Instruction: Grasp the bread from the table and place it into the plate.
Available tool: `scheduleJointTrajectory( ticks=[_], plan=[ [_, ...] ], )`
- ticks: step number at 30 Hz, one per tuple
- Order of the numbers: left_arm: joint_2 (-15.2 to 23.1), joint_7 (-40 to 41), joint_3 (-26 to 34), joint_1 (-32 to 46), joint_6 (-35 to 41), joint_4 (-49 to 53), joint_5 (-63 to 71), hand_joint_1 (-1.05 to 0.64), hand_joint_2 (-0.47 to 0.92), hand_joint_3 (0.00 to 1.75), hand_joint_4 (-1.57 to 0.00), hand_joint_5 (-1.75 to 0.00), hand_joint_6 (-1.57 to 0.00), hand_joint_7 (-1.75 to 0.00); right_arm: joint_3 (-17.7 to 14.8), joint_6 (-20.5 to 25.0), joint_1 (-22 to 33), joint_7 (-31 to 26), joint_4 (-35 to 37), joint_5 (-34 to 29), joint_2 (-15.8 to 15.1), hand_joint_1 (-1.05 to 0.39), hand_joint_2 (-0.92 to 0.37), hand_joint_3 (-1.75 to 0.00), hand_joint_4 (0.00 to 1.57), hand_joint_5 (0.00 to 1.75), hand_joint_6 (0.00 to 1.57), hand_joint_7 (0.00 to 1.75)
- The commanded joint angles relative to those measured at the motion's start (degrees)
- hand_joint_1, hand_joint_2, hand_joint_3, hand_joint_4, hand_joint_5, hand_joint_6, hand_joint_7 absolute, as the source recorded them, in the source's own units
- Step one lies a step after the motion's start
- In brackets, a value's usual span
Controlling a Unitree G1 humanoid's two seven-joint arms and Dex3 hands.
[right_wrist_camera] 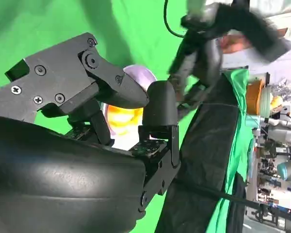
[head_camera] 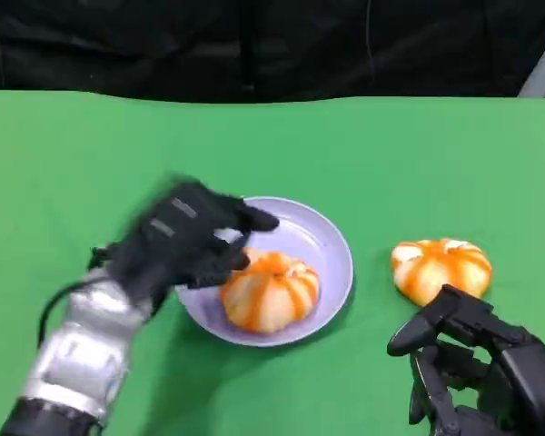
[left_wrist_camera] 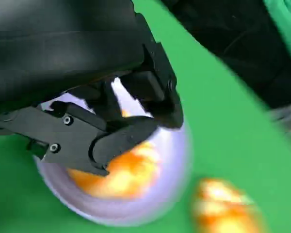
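We see one bread [head_camera: 270, 291] lying in the plate [head_camera: 331, 247], and a second bread [head_camera: 440, 268] on the table [head_camera: 418, 154] right of the plate. Our left hand [head_camera: 183, 241] hovers over the plate's left rim, fingers apart and holding nothing. Our right hand [head_camera: 477, 368] sits near the second bread, fingers nearly closed and empty.

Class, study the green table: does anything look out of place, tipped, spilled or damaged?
Nothing stands out. One orange-striped round bread sits upright inside the pale lilac plate, under the left hand. A second striped bread lies intact on the green tablecloth, just beyond the right hand.
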Motion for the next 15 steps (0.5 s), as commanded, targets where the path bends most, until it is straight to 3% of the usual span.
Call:
scheduleJointTrajectory(
  ticks=[1, 6, 15],
  plan=[
    [-0.36, -2.28, 14.24, 3.11, 18.39, -13.04, -18.93, 0.03, 0.75, 0.92, -0.78, -1.18, -1.08, -0.31, -0.85, -0.02, 0.29, -0.09, -0.11, 0.46, -0.45, -0.08, -0.67, -1.04, 0.73, 1.75, 0.63, 1.59],
    [0.25, -0.76, 14.90, 3.19, 22.74, -15.53, -21.52, 0.03, 0.74, 0.93, -0.78, -1.19, -1.09, -0.30, -0.87, -0.02, 0.29, -0.06, -0.11, 0.46, -0.44, -0.08, -0.67, -1.04, 0.73, 1.75, 0.63, 1.59],
    [0.48, -0.19, 14.83, 3.22, 23.45, -15.97, -22.18, 0.03, 0.74, 0.93, -0.78, -1.19, -1.10, -0.28, -0.87, -0.02, 0.29, -0.06, -0.11, 0.46, -0.44, -0.08, -0.67, -1.04, 0.73, 1.75, 0.63, 1.59]
  ],
)
